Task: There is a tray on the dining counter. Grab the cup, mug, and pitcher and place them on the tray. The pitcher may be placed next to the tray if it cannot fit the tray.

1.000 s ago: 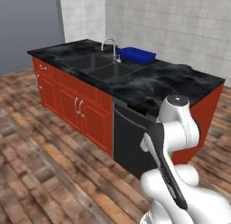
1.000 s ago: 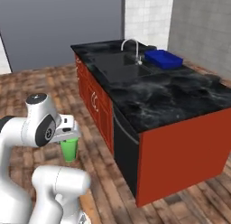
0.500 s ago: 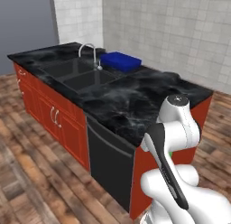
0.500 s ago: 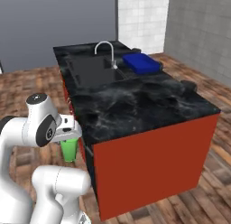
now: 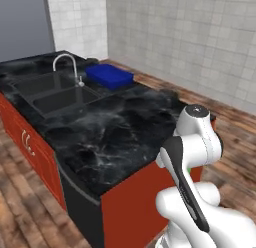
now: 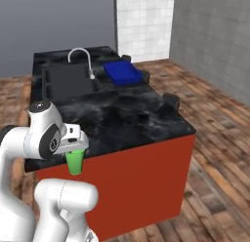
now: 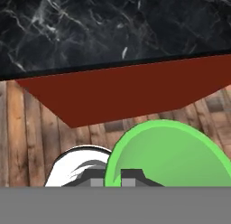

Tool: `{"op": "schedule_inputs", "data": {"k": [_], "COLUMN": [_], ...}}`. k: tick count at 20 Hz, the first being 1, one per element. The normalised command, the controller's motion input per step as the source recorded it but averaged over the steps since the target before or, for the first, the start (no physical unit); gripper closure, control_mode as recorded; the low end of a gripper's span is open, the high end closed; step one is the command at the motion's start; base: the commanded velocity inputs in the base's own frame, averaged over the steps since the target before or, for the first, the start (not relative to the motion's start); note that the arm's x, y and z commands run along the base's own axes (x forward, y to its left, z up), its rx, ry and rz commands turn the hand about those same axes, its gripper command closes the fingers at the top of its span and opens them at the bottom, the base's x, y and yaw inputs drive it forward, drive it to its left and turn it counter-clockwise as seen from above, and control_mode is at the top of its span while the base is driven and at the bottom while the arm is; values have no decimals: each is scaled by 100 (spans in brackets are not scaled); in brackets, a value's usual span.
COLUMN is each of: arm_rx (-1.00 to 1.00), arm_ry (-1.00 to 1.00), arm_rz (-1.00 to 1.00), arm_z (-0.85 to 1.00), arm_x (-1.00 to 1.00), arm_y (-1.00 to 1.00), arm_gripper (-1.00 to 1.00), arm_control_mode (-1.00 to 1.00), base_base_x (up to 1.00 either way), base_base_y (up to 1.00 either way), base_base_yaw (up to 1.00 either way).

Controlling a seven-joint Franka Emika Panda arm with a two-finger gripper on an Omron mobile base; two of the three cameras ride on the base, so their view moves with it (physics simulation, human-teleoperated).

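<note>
- Gripper point(image 6: 74, 147) sits low beside the robot's own body, off the near end of the counter point(image 6: 122, 119), closed on the green cup point(image 6: 74, 162); cup hangs below the hand, upright, in front of the counter's red side panel.
- Hand view: cup point(image 7: 169, 153) rim fills the lower right, seen from above; finger tips show at the bottom, one on each side of the rim, pinching the cup's wall. Counter edge point(image 7: 113, 29) and red base lie across the top, wood floor between.
- Left base view: just a sliver of green at the arm's elbow; cup otherwise hidden behind the white arm.
- Tray point(image 5: 109, 75), blue, lies on the far part of the counter point(image 5: 115, 132), just right of the sink point(image 5: 55, 94) and faucet point(image 5: 67, 67). Well apart from the cup.
- Right base view: tray point(image 6: 122, 71) just right of faucet point(image 6: 83, 60) and sink point(image 6: 68, 82).
- Small dark object point(image 6: 170, 101) at the counter's right edge, another point(image 6: 126, 57) behind the tray; too dim to identify.
- Black marble top nearest the robot is bare.
</note>
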Motion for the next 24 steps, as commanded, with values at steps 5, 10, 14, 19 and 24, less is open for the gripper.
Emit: {"op": "schedule_inputs", "data": {"k": [5,10,14,19,24], "arm_rx": [0,0,0,0,0], "arm_ry": [0,0,0,0,0], "arm_rz": [0,0,0,0,0], "arm_z": [0,0,0,0,0], "arm_x": [0,0,0,0,0], "arm_y": [0,0,0,0,0], "arm_gripper": [100,100,100,100,100], "arm_control_mode": [100,100,100,100,100], "base_base_x": [28,28,30,35,41], "base_base_y": [-100,-100,-100,-100,-100], "base_base_yaw": [5,7,7,8,9]}}
